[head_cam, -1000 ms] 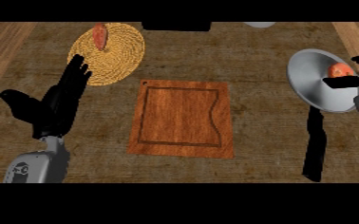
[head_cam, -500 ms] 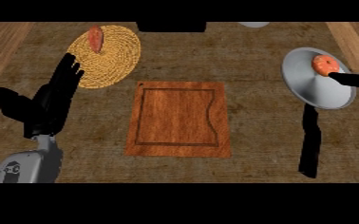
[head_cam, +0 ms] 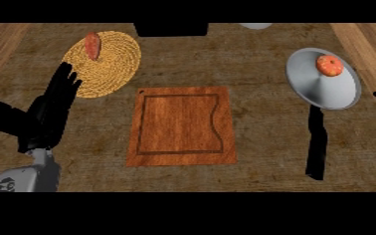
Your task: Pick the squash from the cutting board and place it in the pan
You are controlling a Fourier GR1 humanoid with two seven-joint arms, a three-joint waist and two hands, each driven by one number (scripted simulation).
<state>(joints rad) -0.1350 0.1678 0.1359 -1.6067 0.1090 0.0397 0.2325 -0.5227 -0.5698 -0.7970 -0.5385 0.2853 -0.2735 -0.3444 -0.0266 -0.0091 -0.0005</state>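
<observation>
The orange, round squash (head_cam: pixel 329 65) lies in the grey pan (head_cam: pixel 316 87) at the right, near the pan's far side. A black handle (head_cam: pixel 317 147) runs from the pan toward me. The wooden cutting board (head_cam: pixel 182 125) in the middle has nothing on it. My left hand (head_cam: pixel 50 110) stands at the left edge, open with fingers up, resting apart from the board. My right hand does not show in the head view.
A round woven mat (head_cam: pixel 106 64) lies at the back left with a reddish piece of food (head_cam: pixel 92 46) on its far edge. A dark block (head_cam: pixel 170 29) and a pale rim (head_cam: pixel 255 26) sit at the counter's back edge.
The right hand, which was at the pan's right rim by the squash, has drawn back out of view. The squash stays in the pan. The left hand has hardly moved.
</observation>
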